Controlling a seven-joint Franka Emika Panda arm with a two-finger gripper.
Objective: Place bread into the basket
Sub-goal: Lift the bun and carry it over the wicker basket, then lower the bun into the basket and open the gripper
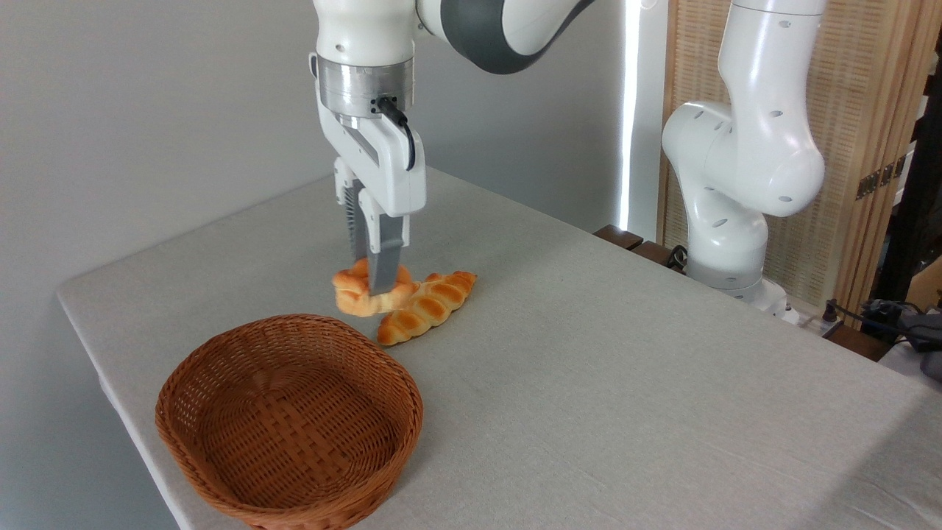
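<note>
**Between the fingers: gripper and the round bun**

Under the downward-pointing gripper (pixel 374 283), in the single fixed camera view, the bread (pixel 360 291) is showing against the grey table (pixel 589 353). It is a small round bun, orange-golden, with a lumpy, cracked top and a paler underside. One grey finger (pixel 384 265) is lying across the bun's near face, and the other is showing behind it on the far side, so the bun is sitting between the two. The fingers are standing narrow, at about the bun's width; whether they are pressing on it cannot be told from this angle. Nor can it be told whether the bun is resting on the cloth or lifted off it, as its underside is partly hidden.

Just to the right of the gripper, a braided loaf (pixel 427 305) is lying at a slant, longer than the bun and golden with darker ridges. From this angle the bun overlaps its left side, without touching it.

In front of the gripper and slightly left, near the table's front edge, the basket (pixel 288 419) is standing upright. It is oval, reddish-brown wicker with a braided rim, and nothing is lying in it. It is near the bun but apart from it.

Counted: one bun, one braided loaf, one basket, one gripper. Right of the gripper, past the table's far edge, the white arm's base (pixel 736 191) is rising.
</note>
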